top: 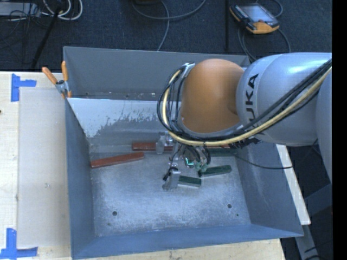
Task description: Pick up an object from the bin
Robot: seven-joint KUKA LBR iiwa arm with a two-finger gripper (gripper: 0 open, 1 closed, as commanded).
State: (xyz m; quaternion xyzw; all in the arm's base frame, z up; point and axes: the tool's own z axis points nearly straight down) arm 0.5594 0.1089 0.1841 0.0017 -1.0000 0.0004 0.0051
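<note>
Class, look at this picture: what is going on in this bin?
A KUKA arm reaches into the grey bin from the right. Its gripper is down near the floor, beside a dark green flat piece. A second green piece lies to the right; a long reddish-brown bar and a shorter brown bar lie left. Whether anything is gripped cannot be seen.

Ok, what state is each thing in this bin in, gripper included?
gripper: low, near the middle of the bin floor.
long brown stick: flat, apart from the gripper.
short brown piece: flat, right at the gripper.
left green piece: flat, beside the gripper.
right green piece: flat.
</note>
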